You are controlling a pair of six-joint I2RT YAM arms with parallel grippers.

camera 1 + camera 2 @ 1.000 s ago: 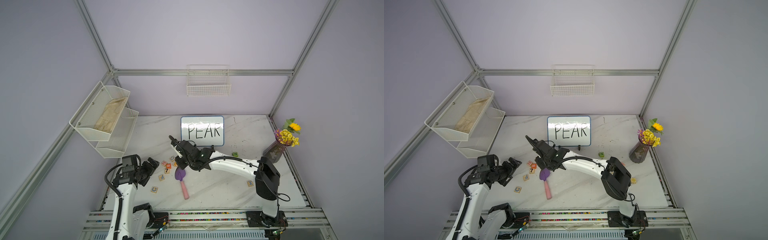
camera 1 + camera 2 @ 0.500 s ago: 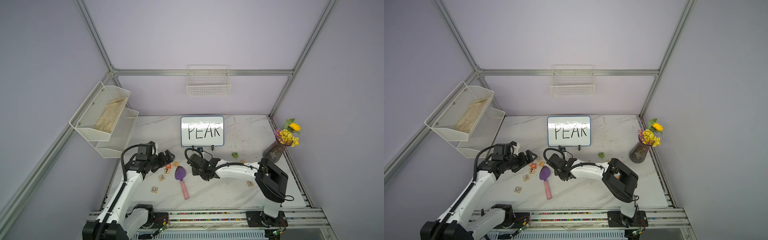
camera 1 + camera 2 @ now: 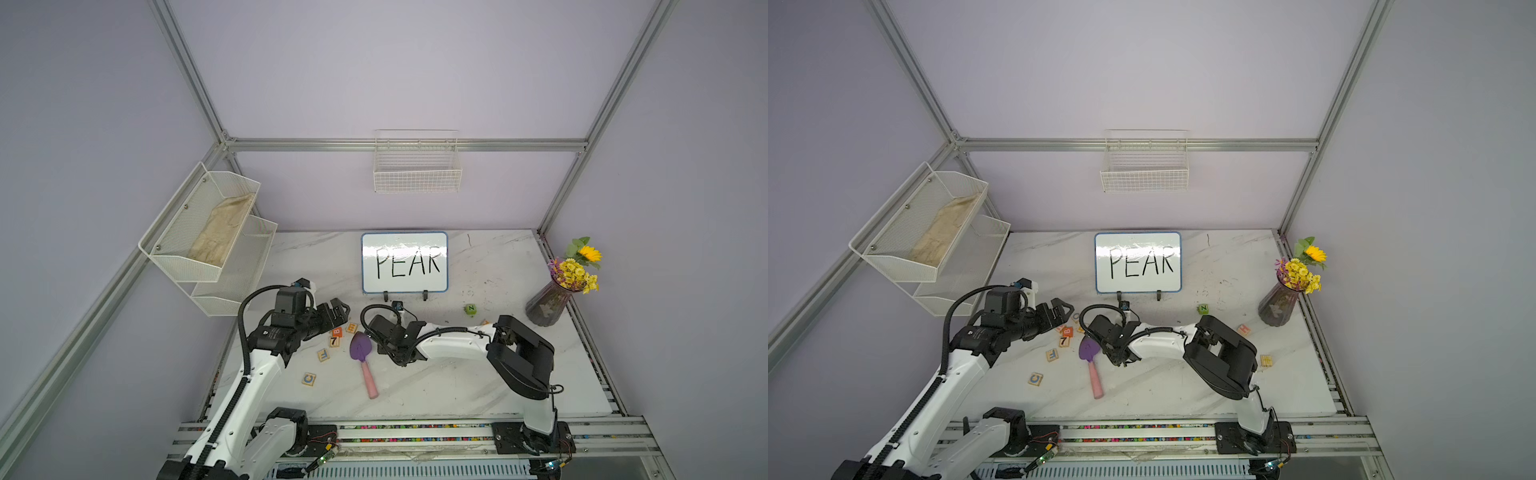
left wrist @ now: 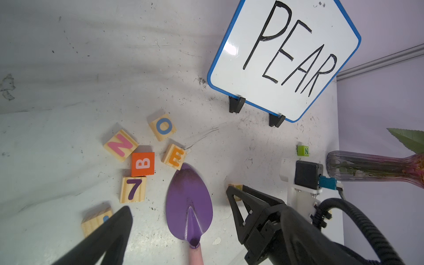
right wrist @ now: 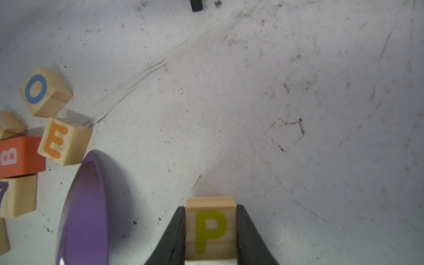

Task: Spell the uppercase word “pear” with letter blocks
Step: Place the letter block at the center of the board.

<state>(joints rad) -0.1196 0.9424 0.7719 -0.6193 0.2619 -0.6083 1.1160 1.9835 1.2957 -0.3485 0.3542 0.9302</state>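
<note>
Right pincer (image 5: pixel 210 207) clamped on P block (image 5: pixel 210 231), low over bare surface (image 5: pixel 298 91) beside purple trowel (image 5: pixel 85 206). Left pincer (image 3: pixel 338 309) spread, empty. E block (image 5: pixel 65 143) lay loose (A, R too small to tell). No row built; four placements left.

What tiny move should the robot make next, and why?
Probably set the P block down on bare table and release: the right tool is clamped on it, P starts the word, and the E block lies beside the purple trowel.

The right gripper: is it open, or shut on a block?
Shut on the P block: the right gripper has its black fingers pressed against both sides.
</note>
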